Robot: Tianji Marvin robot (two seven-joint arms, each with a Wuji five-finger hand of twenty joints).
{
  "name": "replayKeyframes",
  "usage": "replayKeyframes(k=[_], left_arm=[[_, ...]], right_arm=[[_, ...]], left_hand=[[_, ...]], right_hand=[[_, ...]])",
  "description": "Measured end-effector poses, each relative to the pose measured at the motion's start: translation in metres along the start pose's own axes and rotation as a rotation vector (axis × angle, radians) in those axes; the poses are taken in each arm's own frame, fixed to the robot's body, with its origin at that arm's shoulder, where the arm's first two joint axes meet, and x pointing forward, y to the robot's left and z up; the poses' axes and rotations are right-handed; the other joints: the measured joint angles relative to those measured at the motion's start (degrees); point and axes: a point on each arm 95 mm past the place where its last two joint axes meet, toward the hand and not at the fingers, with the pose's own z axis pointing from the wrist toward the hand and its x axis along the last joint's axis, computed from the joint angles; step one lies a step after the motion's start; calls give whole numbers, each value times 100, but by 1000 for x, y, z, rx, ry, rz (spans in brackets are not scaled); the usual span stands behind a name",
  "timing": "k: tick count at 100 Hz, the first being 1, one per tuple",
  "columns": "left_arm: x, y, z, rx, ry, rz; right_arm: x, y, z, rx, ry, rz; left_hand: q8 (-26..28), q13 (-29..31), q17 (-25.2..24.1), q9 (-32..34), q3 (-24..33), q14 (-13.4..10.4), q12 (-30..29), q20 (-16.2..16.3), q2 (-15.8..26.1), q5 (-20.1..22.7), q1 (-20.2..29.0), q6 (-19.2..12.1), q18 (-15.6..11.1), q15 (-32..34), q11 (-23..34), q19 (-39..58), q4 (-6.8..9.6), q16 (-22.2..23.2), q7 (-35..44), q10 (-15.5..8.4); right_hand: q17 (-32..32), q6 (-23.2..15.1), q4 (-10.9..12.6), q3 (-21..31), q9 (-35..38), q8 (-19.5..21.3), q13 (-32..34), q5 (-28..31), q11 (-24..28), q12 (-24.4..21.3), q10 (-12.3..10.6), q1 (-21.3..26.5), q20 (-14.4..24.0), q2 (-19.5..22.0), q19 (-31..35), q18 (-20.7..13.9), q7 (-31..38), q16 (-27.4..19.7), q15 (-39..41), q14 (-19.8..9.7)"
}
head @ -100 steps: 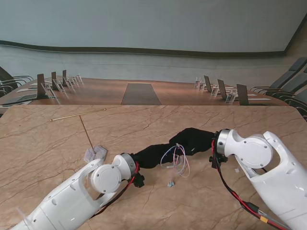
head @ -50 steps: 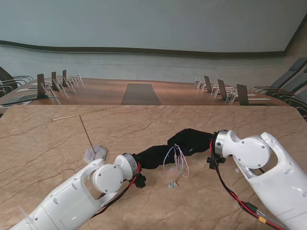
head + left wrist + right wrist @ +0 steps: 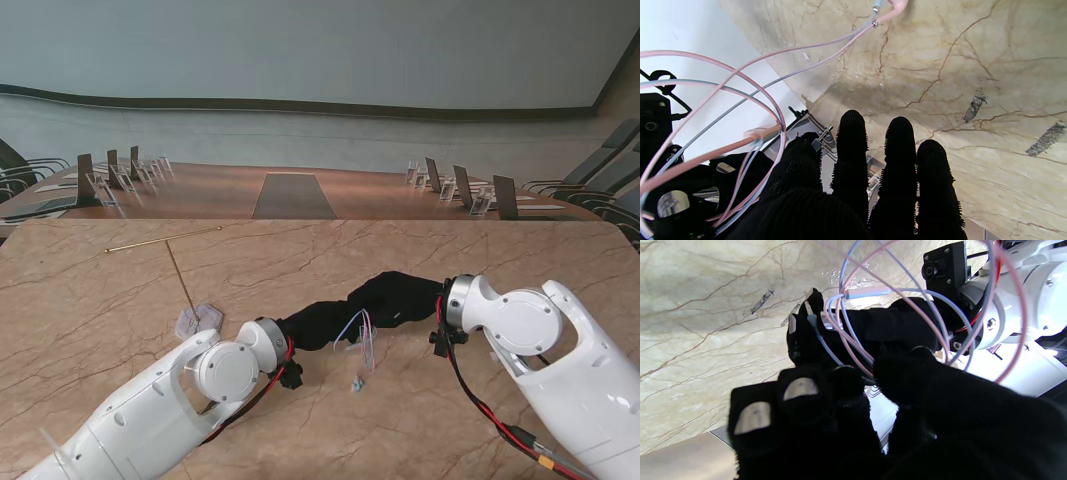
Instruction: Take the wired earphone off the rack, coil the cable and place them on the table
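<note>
The wired earphone's pink and blue cable [image 3: 362, 338] hangs in narrow loops between my two black-gloved hands at the table's middle. Its earbuds [image 3: 357, 383] dangle at the table top, nearer to me. My left hand [image 3: 318, 323] pinches the plug end [image 3: 822, 134] between thumb and forefinger, its other fingers [image 3: 900, 160] straight. The right hand [image 3: 395, 295] is closed on the loops; in the right wrist view its fingertips [image 3: 843, 376] nip several strands of cable [image 3: 907, 290], with the left hand [image 3: 806, 336] just beyond. The rack [image 3: 183, 280], a thin brass rod stand, is bare at the left.
The rack's clear base [image 3: 197, 320] lies close beside my left forearm [image 3: 225, 370]. The marble table [image 3: 520, 260] stretches out around the hands. A long conference table [image 3: 290, 195] with chairs and name stands lies beyond its far edge.
The right hand has shifted slightly left toward the left hand. The cable loops have drawn in from a wide spread to a narrow bundle. The earbuds stay low by the table.
</note>
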Motion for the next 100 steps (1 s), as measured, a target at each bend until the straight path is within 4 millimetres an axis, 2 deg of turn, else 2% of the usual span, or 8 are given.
replayKeyframes(k=[9,20,34,100], left_arm=[[0,-1,0,0,-2,6],[-1,-1,0,1,-10,5],[-3,-2,0,-2,-22,10],[-10,-5,-5,1,-62,15]], right_arm=[[-1,-1,-1,-1,-2,2],[-2,0,-3,-6,-1,1],[-1,3,-7,-16,10,-7],[9,17,-19,-25,45,-66]], left_hand=[[26,80,57,182,0,-2,70,0,-1,72,1,-169,0,7,7,8,0,-44,7,-62],[333,144,86,285,22,-6,179,-47,-116,252,52,-328,1,8,44,62,0,-66,12,-69],[631,157,95,346,16,-9,246,-123,-121,324,52,-341,2,10,44,74,-48,-125,12,-71],[1140,224,132,408,7,-12,247,-196,-154,330,52,-382,3,8,-46,80,-46,-196,-79,-71]], right_hand=[[0,0,1,0,0,-1,0,0,0,-2,2,0,0,0,0,0,0,0,0,0],[0,1,1,0,0,-3,0,0,0,-3,2,0,0,0,0,0,0,-1,0,0],[0,2,3,0,0,-18,0,3,0,-5,3,0,0,0,0,0,0,-1,0,0],[0,50,12,10,0,-50,0,4,0,-57,14,1,0,4,0,2,0,-34,0,2]])
